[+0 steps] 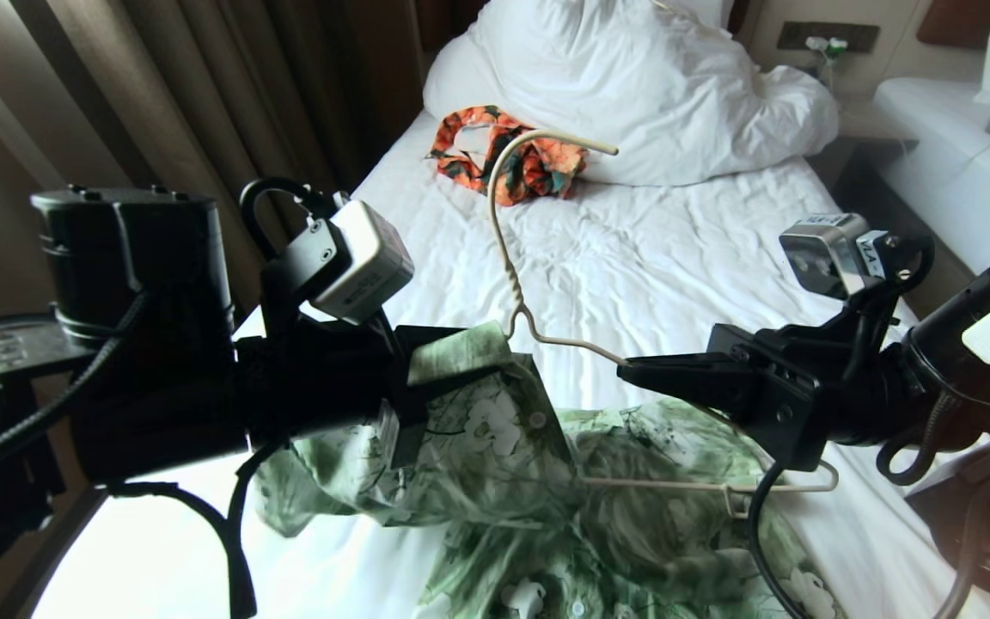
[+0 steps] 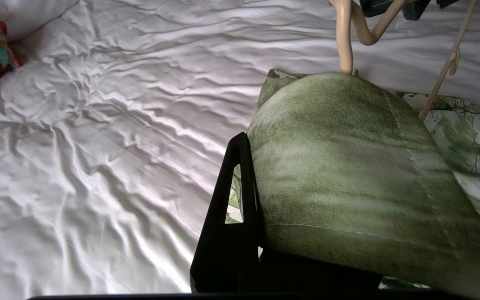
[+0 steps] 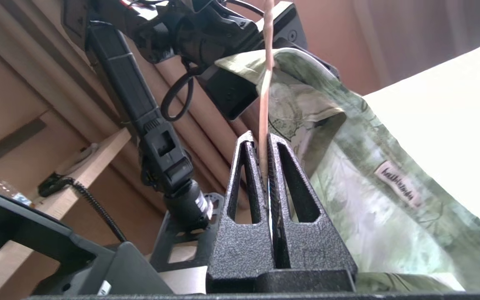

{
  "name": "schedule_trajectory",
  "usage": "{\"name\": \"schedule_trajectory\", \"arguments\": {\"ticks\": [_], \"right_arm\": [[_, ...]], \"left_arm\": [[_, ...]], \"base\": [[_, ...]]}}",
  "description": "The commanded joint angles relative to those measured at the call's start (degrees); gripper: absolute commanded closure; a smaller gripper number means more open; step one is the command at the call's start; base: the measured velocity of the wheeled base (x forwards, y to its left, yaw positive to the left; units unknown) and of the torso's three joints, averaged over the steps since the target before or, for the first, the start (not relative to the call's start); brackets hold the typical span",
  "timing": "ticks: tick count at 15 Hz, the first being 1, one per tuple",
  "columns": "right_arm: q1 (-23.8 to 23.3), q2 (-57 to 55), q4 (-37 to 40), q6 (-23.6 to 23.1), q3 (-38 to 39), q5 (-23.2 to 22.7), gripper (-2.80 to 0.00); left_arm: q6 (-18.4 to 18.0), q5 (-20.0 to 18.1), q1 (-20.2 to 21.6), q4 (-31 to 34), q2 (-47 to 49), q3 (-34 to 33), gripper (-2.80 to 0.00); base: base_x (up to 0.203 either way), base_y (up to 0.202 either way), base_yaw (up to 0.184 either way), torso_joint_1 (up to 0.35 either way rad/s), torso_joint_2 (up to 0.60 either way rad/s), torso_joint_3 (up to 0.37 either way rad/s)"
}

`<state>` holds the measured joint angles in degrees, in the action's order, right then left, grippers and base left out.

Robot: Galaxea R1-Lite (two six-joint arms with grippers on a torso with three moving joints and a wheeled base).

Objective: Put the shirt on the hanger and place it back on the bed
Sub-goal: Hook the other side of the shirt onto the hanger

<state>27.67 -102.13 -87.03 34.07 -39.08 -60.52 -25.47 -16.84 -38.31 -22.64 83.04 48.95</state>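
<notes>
Green shirt (image 1: 495, 430) collar pinched by left gripper (image 1: 426, 370); right gripper (image 1: 632, 371) clamps hanger (image 1: 512, 284).

light: daylight, soft | glare: white sheet (image 1: 650, 258) blown out at near edge | shadows: both arms near-silhouette, curtain (image 1: 229, 94) dim | blur: shirt (image 1: 546, 481) smeared low in head view | distortion: edges bowed | right wrist view: warm, backlit

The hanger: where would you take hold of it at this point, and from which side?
Grip the hanger on its bare sloping shoulder wire, coming from the robot's right, as the right end effector does. The other shoulder is covered by the shirt, so only this side is free.
</notes>
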Motion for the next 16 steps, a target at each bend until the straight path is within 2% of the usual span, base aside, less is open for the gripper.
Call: {"name": "schedule_trajectory", "arguments": {"ticks": [1,3,6,10,12,15,16], "right_arm": [[0.02,-0.79,-0.63,-0.14,0.24,-0.39,0.00],[0.10,-0.77,-0.63,-0.55,0.28,-0.46,0.00],[0.21,-0.86,-0.63,-3.57,0.87,-0.56,0.00],[1.24,-0.32,-0.63,-2.65,1.55,0.35,0.00],[1.16,0.88,-0.63,-1.57,2.02,2.48,0.00],[1.15,1.67,-0.63,-2.53,3.76,2.62,0.00],[1.24,1.85,-0.63,-2.57,3.81,2.60,-2.80]], "left_arm": [[-0.02,0.15,-0.28,-0.30,-0.16,0.10,0.00],[-0.02,0.25,-0.36,-0.30,-0.41,0.17,0.00],[0.14,0.48,-0.36,-0.05,-1.34,0.39,0.00],[1.30,0.66,-0.36,0.23,-1.79,0.62,0.00],[2.02,0.72,-0.36,0.47,-2.51,0.60,0.00],[2.53,1.81,-1.00,0.49,-2.90,0.35,0.00],[2.61,1.89,-1.07,0.49,-3.15,0.19,0.00]], "base": [[0.000,0.000,0.000,0.000,0.00,0.000],[0.000,0.000,0.000,0.000,0.00,0.000],[0.000,0.000,0.000,0.000,0.00,0.000],[0.000,0.000,0.000,0.000,0.00,0.000],[0.000,0.000,0.000,0.000,0.00,0.000],[0.000,0.000,0.000,0.000,0.00,0.000],[0.000,0.000,0.000,0.000,0.00,0.000]]}}
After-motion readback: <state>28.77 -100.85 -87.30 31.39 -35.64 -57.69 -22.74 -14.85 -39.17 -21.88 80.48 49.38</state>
